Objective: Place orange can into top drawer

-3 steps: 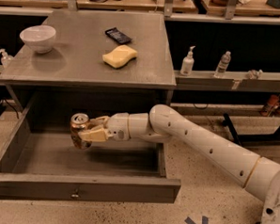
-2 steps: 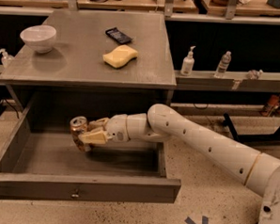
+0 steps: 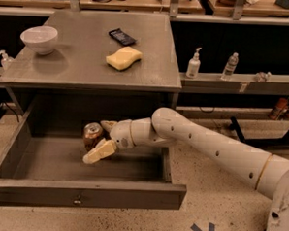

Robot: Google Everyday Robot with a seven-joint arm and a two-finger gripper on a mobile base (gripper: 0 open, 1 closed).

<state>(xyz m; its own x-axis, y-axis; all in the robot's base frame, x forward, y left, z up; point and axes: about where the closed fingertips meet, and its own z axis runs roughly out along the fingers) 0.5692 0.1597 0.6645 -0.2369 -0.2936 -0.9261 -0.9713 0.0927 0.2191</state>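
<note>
The orange can stands upright on the floor of the open top drawer, towards the back middle. My gripper reaches into the drawer from the right. Its fingers are spread apart on either side of the can, one finger in front of it and the other behind it. The can looks free of the fingers and rests on the drawer floor.
On the table top above are a white bowl, a yellow sponge and a black phone. Bottles stand on a low shelf at the right. The drawer front sticks out towards me.
The can has gone down onto the drawer floor. The fingers, which were shut on it, have spread apart.
</note>
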